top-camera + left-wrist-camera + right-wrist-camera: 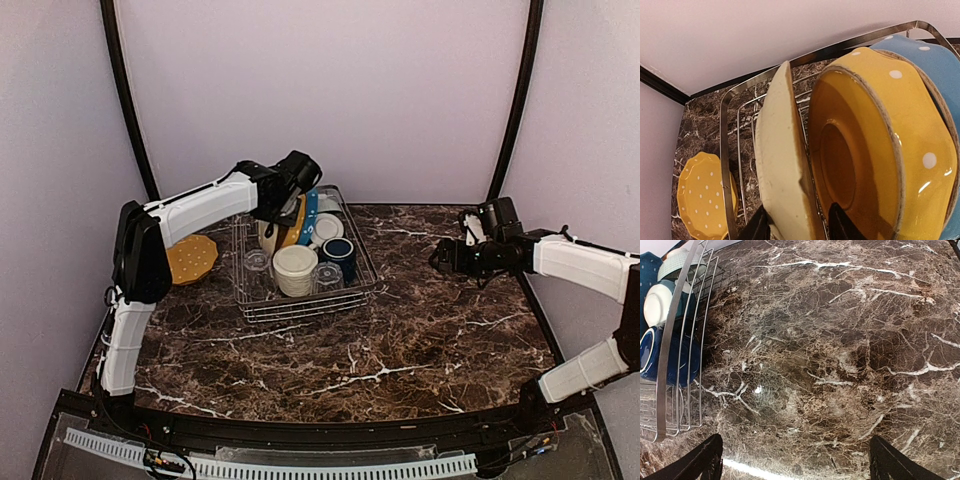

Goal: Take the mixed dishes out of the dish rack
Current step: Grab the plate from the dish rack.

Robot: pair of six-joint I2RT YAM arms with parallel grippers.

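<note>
1. Left pincer tips are closest to the lens, one on each face of the cream plate, which stands on edge at the back-left of the dish rack. Both tips look right up against it, but I honestly can't tell if they're squeezing.
2. Beside it stand a yellow dotted plate and then a blue dotted plate. The rack's front half holds a dark blue mug, an upturned cream bowl and clear glasses.
3. My read is that the step is grabbing the cream plate. The next move needs a firm pinch, then a straight lift out of the wires without dragging its yellow neighbour.
4. One yellow plate lies flat on the worktop just left of the rack, so that's probably the drop spot.
5. Right pincer is spread wide and holding nothing, hovering over the worktop right of the rack.
</note>
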